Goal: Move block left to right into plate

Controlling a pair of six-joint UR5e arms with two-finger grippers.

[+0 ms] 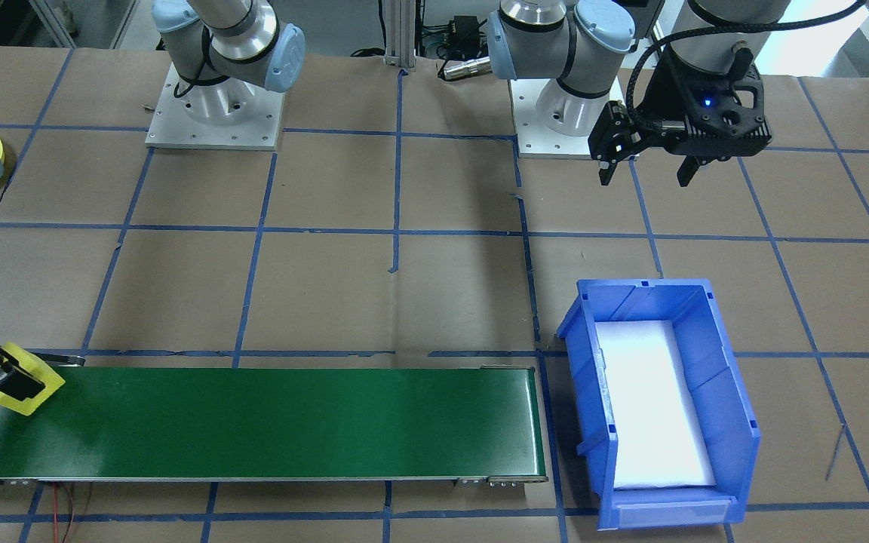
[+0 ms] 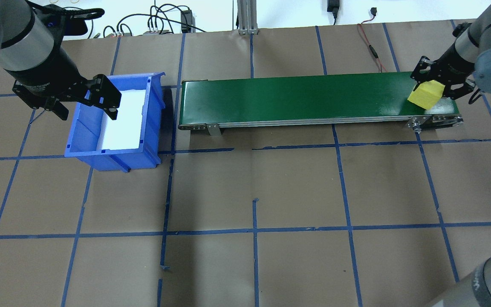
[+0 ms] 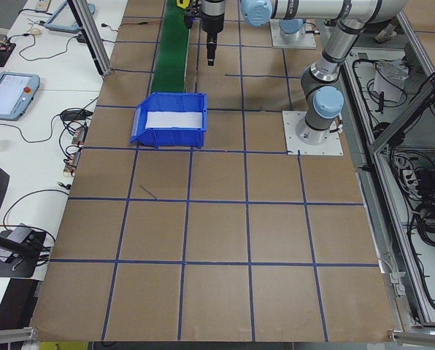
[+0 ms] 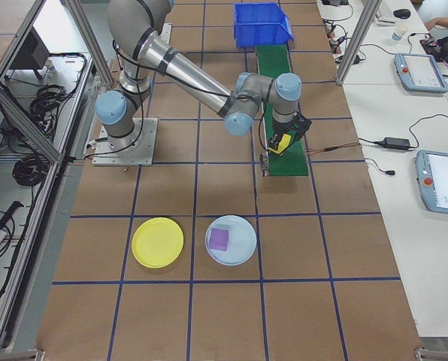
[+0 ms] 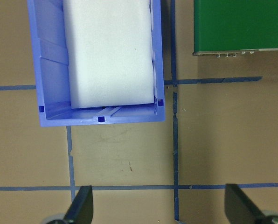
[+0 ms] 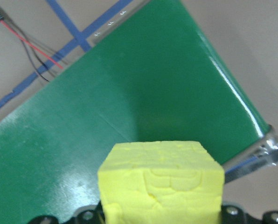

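Overhead exterior view: you see the right gripper (image 2: 435, 83) clamped on a yellow block (image 2: 426, 94) at the right end of the green belt (image 2: 292, 99). The block sits tilted between the fingers, at or just above the belt; you cannot tell if it touches. In the right wrist view the block (image 6: 161, 182) fills the lower frame with the belt (image 6: 129, 107) beyond it. The yellow plate (image 4: 158, 242) lies on the table well apart from the belt, beside a pale plate (image 4: 231, 241) carrying a purple block (image 4: 219, 238). Your left gripper (image 2: 87, 104) hangs with fingers spread wide, holding nothing, over the bare table beside the blue bin (image 2: 88, 140), which has a white liner (image 2: 124, 119).
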